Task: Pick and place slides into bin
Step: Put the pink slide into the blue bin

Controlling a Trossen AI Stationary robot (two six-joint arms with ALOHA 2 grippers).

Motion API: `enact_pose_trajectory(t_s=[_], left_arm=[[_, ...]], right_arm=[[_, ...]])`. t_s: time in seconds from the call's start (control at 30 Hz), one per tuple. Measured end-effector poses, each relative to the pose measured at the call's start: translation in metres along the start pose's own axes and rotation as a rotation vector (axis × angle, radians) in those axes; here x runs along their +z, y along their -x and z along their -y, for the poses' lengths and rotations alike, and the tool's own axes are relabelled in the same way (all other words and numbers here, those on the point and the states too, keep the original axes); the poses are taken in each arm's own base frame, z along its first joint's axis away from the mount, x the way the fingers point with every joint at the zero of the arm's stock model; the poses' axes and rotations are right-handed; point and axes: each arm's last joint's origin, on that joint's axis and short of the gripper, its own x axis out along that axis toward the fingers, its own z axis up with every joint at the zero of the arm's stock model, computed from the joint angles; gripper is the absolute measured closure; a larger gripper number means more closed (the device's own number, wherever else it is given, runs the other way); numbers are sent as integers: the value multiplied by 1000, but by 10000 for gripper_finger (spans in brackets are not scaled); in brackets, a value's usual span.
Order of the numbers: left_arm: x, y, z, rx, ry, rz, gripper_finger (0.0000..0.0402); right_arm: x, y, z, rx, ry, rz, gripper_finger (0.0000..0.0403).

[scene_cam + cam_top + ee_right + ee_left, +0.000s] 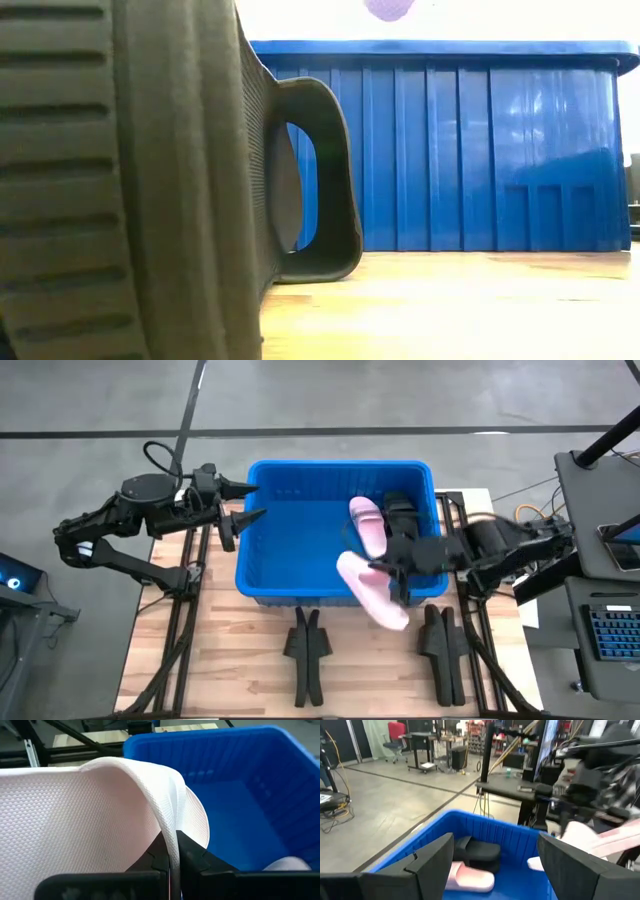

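Note:
The blue bin (300, 550) stands mid-table and holds one light pink slide (366, 522) and one black slide (403, 518). My right gripper (385, 567) is shut on the second pink slide (372, 598), above the bin's near right rim. My left gripper (250, 502) is open and empty over the bin's left rim, its fingers pointing into the bin (485, 827). Two pairs of black slides (308, 648) (440, 650) stand on edge on the table near the front. One of them (150, 180) fills the left of the low view. My right gripper pinches a thin edge of the pink slide's wide strap (172, 837) between its two fingers. The fingers come from the table's right, slanting down. The slide is lifted clear and tilted, one end over the bin, the other end (392, 616) out past the near rim.
The wooden table top (220, 660) lies bare left of the black slides. Dark frame rails (185, 620) run along both sides of the bin. A desk with a keyboard (610, 630) stands at the right, off the table.

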Motion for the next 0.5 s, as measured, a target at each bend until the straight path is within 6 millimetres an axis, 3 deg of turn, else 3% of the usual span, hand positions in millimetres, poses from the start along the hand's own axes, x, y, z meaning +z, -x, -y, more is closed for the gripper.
enact_pose_trajectory(t_s=[0.23, 0.5], left_arm=[[2, 0, -1, 25, 5, 19, 130], [2, 0, -1, 66, 8, 30, 130]], right_arm=[[8, -6, 68, -36, 86, -25, 394], [-2, -26, 140, -69, 141, -117, 394]])
